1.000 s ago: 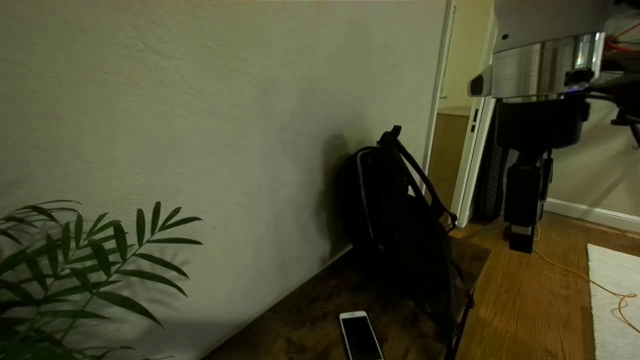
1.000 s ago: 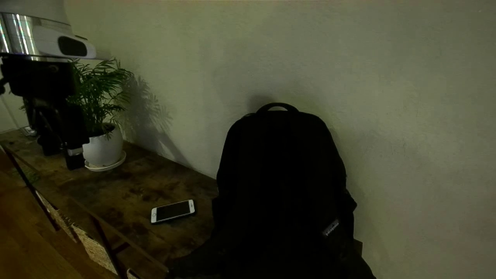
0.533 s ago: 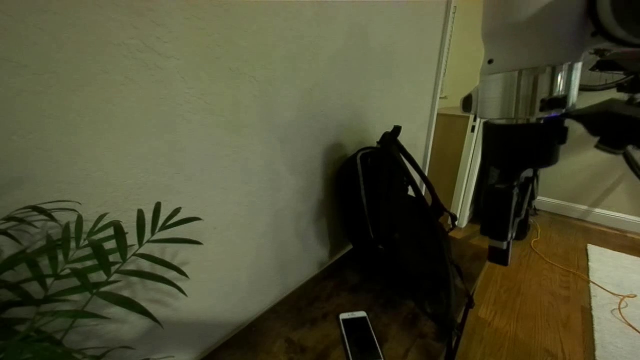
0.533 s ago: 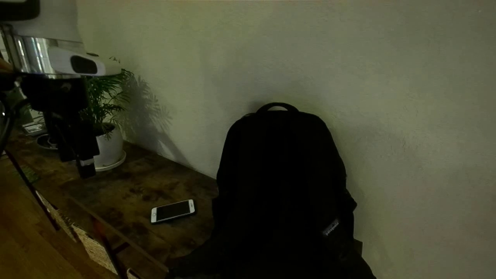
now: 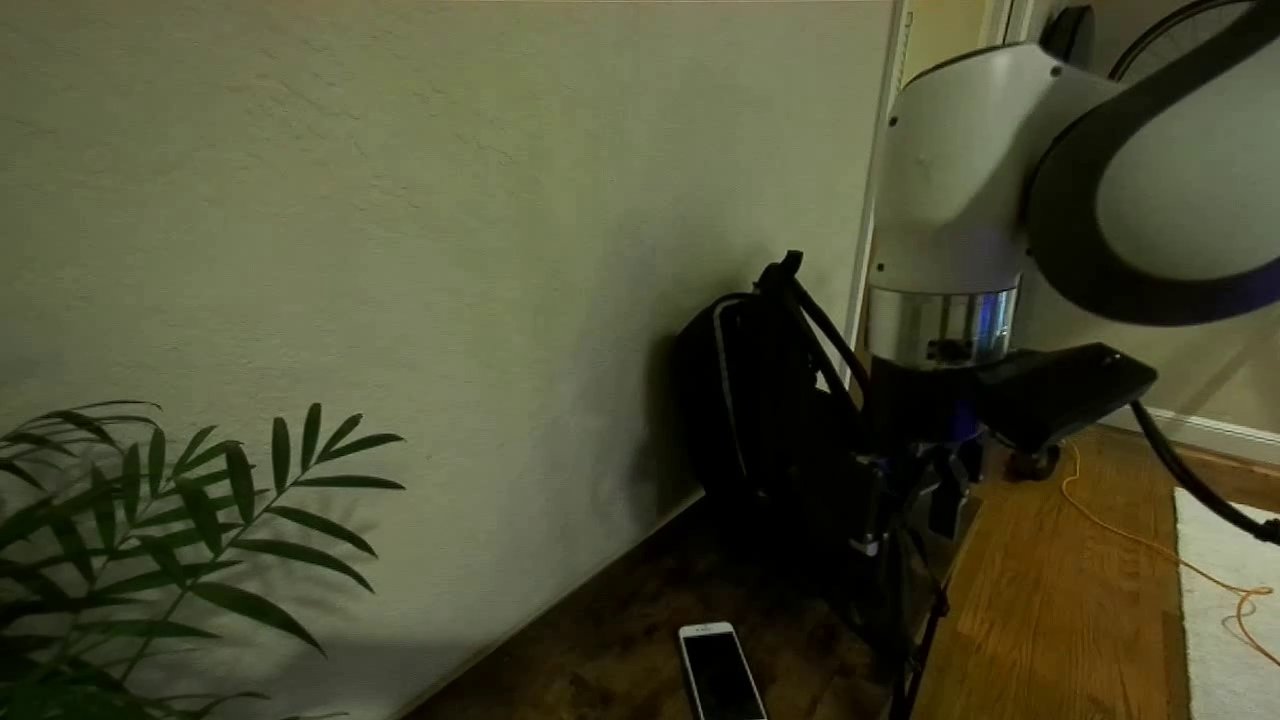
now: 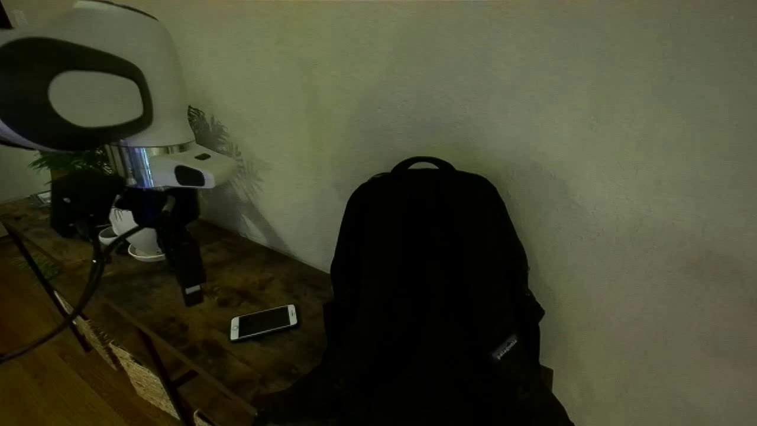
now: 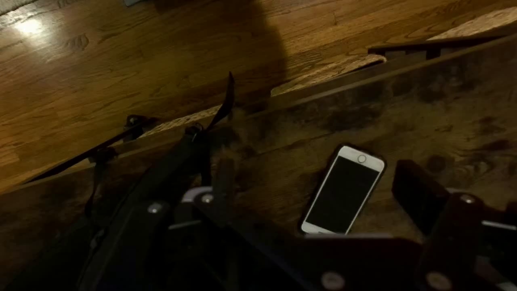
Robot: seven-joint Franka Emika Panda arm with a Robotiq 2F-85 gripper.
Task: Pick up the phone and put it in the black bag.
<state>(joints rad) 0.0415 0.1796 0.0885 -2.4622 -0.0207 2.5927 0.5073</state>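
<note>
The phone (image 7: 343, 190), with a dark screen, white borders and a dark rim, lies face up on the brown tabletop. In both exterior views it rests beside the black bag (image 6: 432, 284), an upright backpack leaning against the wall. My gripper (image 7: 315, 165) is open above the table. In the wrist view the phone appears between its fingers (image 7: 418, 194), untouched, its lower end covered by the gripper body. An exterior view places the gripper (image 5: 903, 530) in front of the bag's strap side. The bag's opening cannot be made out in the dark.
A potted plant (image 6: 145, 239) stands farther along the table, behind the arm. The wall (image 5: 450, 250) runs along the table's back edge. Bag straps (image 7: 226, 101) spread near the table's front edge (image 7: 323, 95). A cable (image 6: 89, 290) hangs from the wrist.
The arm has come down and moved over the table toward the phone, its wrist turning on the way. Its fingers stay apart. Phone and bag have not moved.
</note>
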